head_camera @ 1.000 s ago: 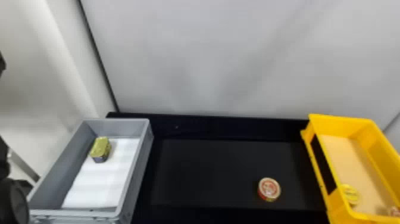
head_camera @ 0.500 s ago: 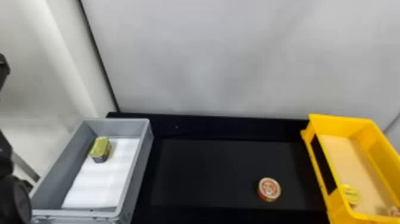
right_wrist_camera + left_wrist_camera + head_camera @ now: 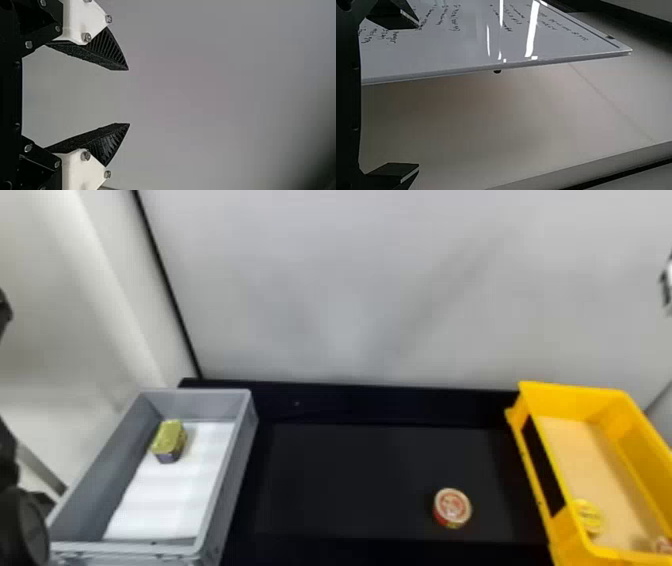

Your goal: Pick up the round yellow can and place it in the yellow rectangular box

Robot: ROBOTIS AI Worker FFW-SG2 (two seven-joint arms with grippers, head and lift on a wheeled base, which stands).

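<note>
The yellow can [image 3: 590, 517] is in the yellow box [image 3: 570, 400], near its left wall; 1 red-and-white can [image 3: 452, 507] sits on the black table [image 3: 350, 480]. The right gripper [image 3: 666, 286], at the head view's right edge, holds its 2 fingers apart; the left gripper's [image 3: 419, 96] 2 are apart too.

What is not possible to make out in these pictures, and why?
Yellow rectangular box: near outer wall; cut off by head view's bottom edge.
Reddish item inside it: kind; head view, cut off by right edge.
Round yellow can: lid print; head view, too small.
Dark patch: what it is; right wrist view, blurred.
</note>
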